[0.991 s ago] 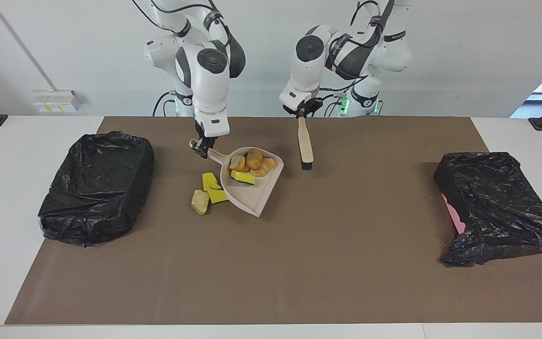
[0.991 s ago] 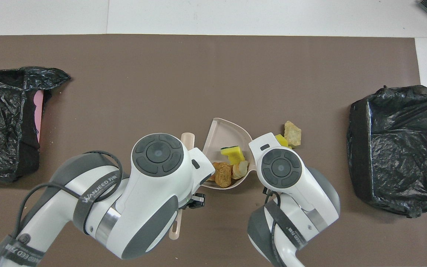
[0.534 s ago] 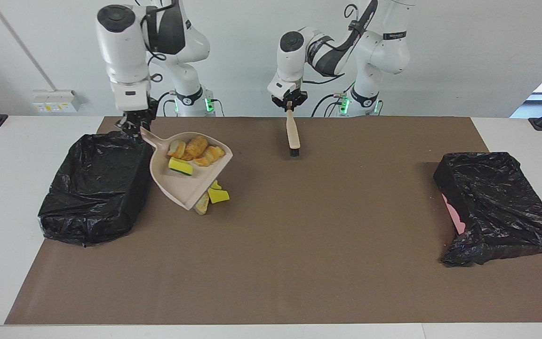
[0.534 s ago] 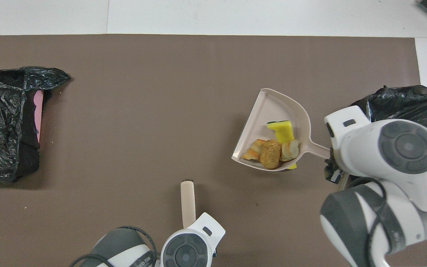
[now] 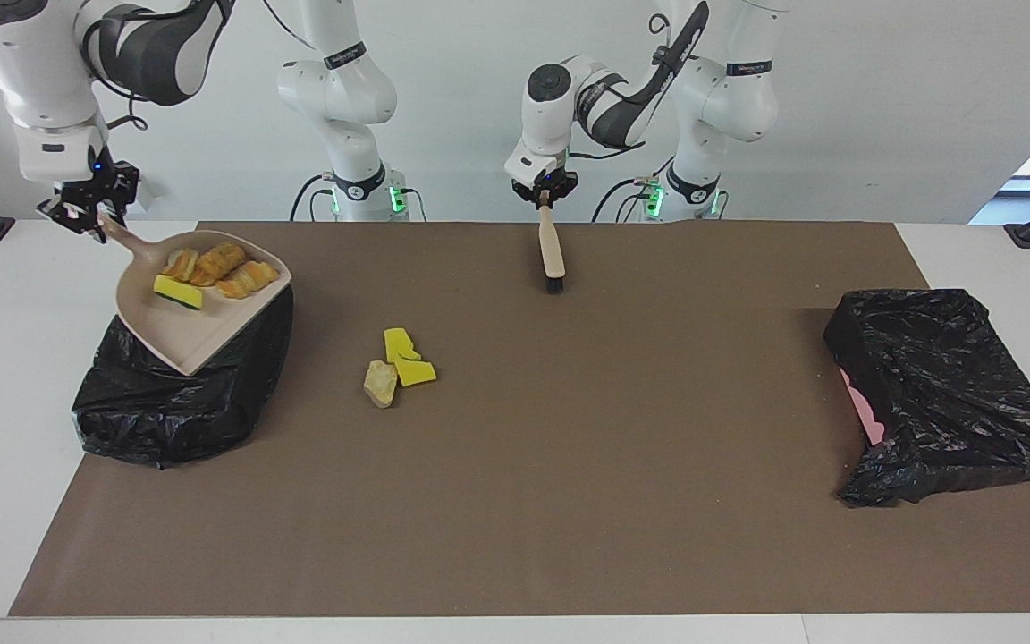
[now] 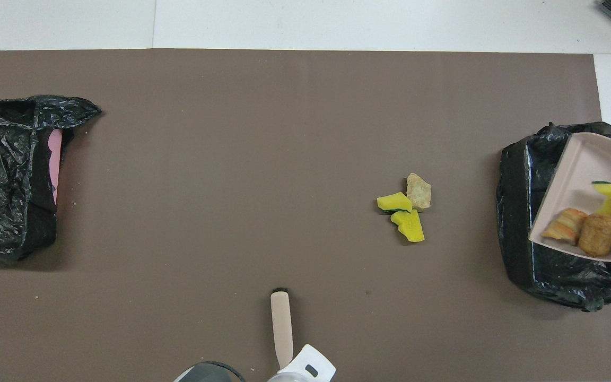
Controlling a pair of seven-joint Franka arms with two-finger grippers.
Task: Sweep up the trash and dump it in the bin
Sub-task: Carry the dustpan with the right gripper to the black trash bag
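Up at the right arm's end of the table, the right gripper (image 5: pixel 86 215) is pinched on the handle of a beige plastic dustpan (image 5: pixel 177 333), holding it in the air over the black-bagged bin (image 5: pixel 211 394) that sits by that end edge of the brown mat (image 5: pixel 569 501). In the pan lie one yellow sponge chunk (image 5: pixel 177 292) and three tan bread-like lumps (image 5: pixel 215 265), gathered at the handle end. Two more yellow sponge pieces (image 5: pixel 406 358) and one tan lump (image 5: pixel 380 383) rest on the mat near its middle, the three touching one another, well apart from the bin. The left gripper (image 5: pixel 544 199) is pressed shut on the handle of a beige hand brush (image 5: pixel 552 252), which hangs bristles down over the mat's edge nearest the robots. A second black-bagged bin (image 5: pixel 944 394), showing some pink, sits at the left arm's end.
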